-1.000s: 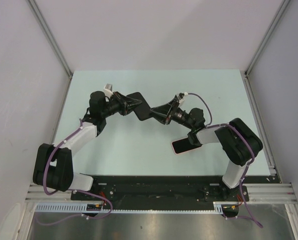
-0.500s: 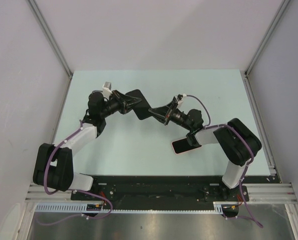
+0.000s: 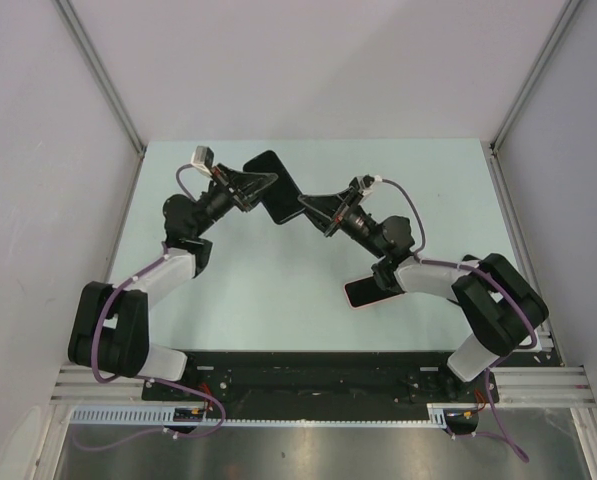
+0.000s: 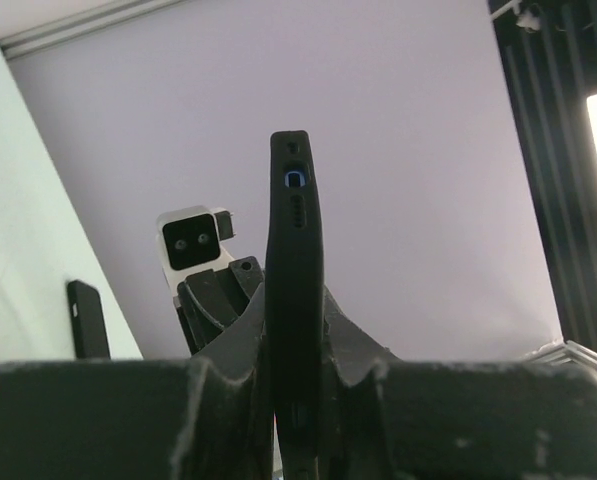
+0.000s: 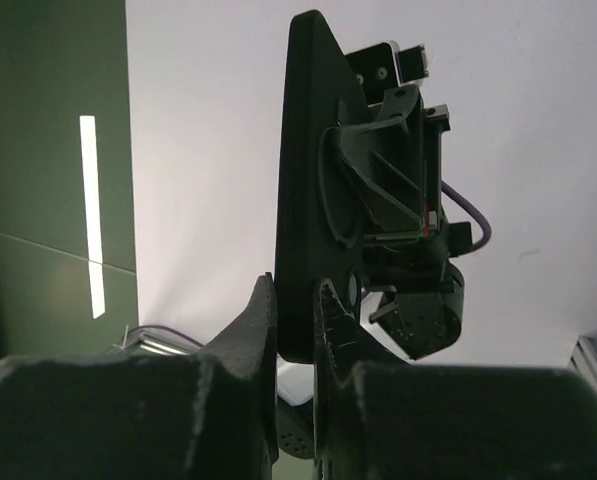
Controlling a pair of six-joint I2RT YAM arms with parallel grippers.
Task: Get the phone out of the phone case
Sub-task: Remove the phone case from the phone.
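Over the far half of the table point(image 3: 428, 190), the black phone case point(image 3: 273, 185) is held in the air between the two arms. Whether it is empty cannot be told, but freeing it well would mean one grip anchoring while the other flexes the rim away. Left gripper point(image 4: 294, 330) and right gripper point(image 5: 296, 300) are each pinched narrow on opposite edges of the case.

Case point(image 3: 273, 180) held above tabletop point(image 3: 228, 300), toward 12 o'clock of centre, between the two arms. Left fingers point(image 3: 250, 186) closed on its 9 o'clock side, right fingers point(image 3: 313, 207) closed on its 4 o'clock corner. Phone point(image 3: 360, 293) flat on tabletop, 5 o'clock from case, well apart, one end under right arm.
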